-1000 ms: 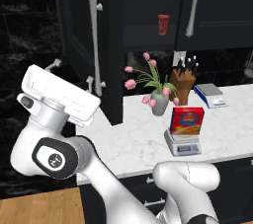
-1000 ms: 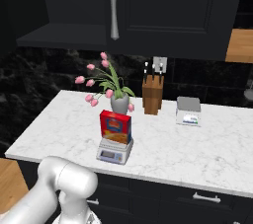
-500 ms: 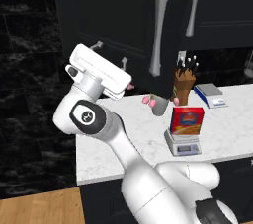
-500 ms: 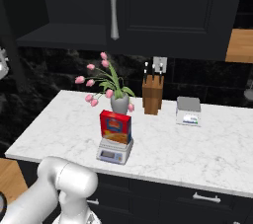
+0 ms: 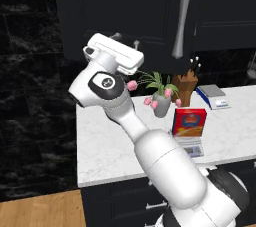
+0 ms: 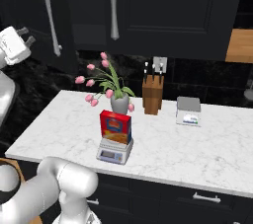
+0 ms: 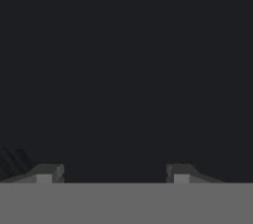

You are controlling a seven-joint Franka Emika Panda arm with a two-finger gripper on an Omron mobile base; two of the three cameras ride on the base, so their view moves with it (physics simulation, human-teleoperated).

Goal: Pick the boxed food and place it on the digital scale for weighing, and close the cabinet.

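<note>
The red boxed food (image 6: 116, 126) (image 5: 189, 122) stands upright on the small silver digital scale (image 6: 114, 151) (image 5: 193, 148) near the counter's front edge. Up and to the left of them, my gripper (image 5: 126, 41) (image 6: 25, 35) (image 7: 113, 173) is open and holds nothing. Its fingertips (image 7: 47, 172) are right at the flat face of the black cabinet door (image 5: 140, 16) (image 7: 126, 70). That door, with its long silver handle (image 5: 182, 18) (image 6: 49, 18), still stands partly open, sticking out from the neighbouring door (image 6: 163, 11).
A vase of pink tulips (image 6: 118, 100) (image 5: 161, 104) and a wooden knife block (image 6: 152, 92) (image 5: 187, 85) stand behind the scale. A flat blue-and-grey device (image 6: 189, 111) (image 5: 215, 96) lies further right. Lower black drawers (image 6: 197, 196) run under the white marble counter (image 6: 222, 144).
The cabinet door has swung a long way to the right toward shut, with my hand following against its face. Box and scale have not moved.
</note>
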